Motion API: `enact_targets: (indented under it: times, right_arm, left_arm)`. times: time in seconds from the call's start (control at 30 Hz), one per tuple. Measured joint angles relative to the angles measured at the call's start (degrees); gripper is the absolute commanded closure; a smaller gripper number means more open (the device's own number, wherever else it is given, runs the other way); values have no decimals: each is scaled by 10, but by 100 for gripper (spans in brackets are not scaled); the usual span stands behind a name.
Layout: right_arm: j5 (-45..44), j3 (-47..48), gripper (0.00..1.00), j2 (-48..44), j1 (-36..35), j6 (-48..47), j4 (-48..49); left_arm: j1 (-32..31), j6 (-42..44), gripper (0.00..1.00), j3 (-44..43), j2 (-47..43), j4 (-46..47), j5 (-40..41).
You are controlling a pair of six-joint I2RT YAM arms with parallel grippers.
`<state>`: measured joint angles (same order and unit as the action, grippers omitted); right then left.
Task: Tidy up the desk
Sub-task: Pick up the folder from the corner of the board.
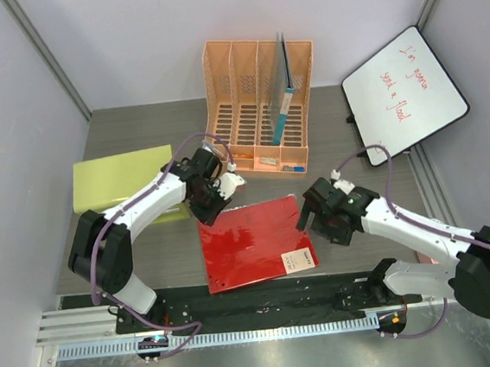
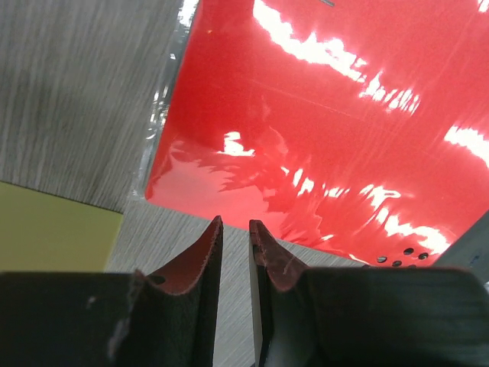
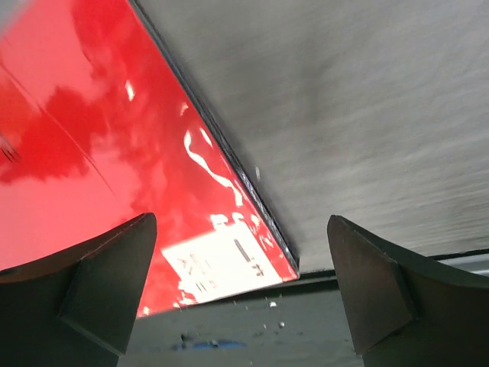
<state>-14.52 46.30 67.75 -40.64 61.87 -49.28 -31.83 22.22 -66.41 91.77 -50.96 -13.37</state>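
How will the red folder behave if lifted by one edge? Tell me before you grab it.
The red folder looks thin and lies flat on the desk, so it would probably sag when lifted by one edge. Its glossy, glare-streaked cover suggests it may slide easily when pushed, or slip from a pinch.

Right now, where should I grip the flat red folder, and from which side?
On the red folder, probably the right edge by the white label, coming from the right with the open right gripper. It lies flat on the desk, so only a thin edge offers, and that edge runs between those fingers.
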Motion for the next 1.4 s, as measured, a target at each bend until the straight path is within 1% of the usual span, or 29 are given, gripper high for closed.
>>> enact_targets:
  times: [0.1, 0.17, 0.23, 0.4, 0.47, 0.6, 0.77, 1.0, 1.13, 1.3, 1.4]
  right_arm:
    - [70, -84, 1, -49, -11, 21, 19]
    - [103, -115, 1, -63, -18, 29, 17]
    - [139, -134, 1, -78, -23, 37, 11]
    - [196, -141, 0, -109, -24, 50, 18]
    - [219, -159, 0, -120, -24, 62, 40]
    - [251, -226, 0, -154, -30, 105, 87]
    - [256, -259, 0, -192, -35, 143, 122]
    - [250, -275, 0, -196, -36, 162, 146]
    - [214, -274, 0, -237, -36, 172, 117]
    - [153, -272, 0, -330, -36, 198, 62]
    - [137, -277, 0, -373, -36, 216, 46]
  left_arm:
    - [-20, 3, 79, 12, 3, 10, 15]
    - [-28, 3, 80, 13, 11, 14, 19]
    - [-35, 2, 80, 13, 26, 26, 25]
    - [-35, -12, 81, 3, 71, 60, 55]
    - [-35, -24, 81, -11, 97, 77, 74]
    - [-35, -44, 81, -52, 152, 111, 102]
    - [-35, -59, 81, -97, 195, 135, 128]
    - [-47, -66, 81, -99, 198, 148, 144]
    - [-64, -67, 81, -98, 198, 153, 148]
    - [-106, -68, 81, -99, 199, 157, 148]
    - [-127, -70, 81, -118, 212, 154, 143]
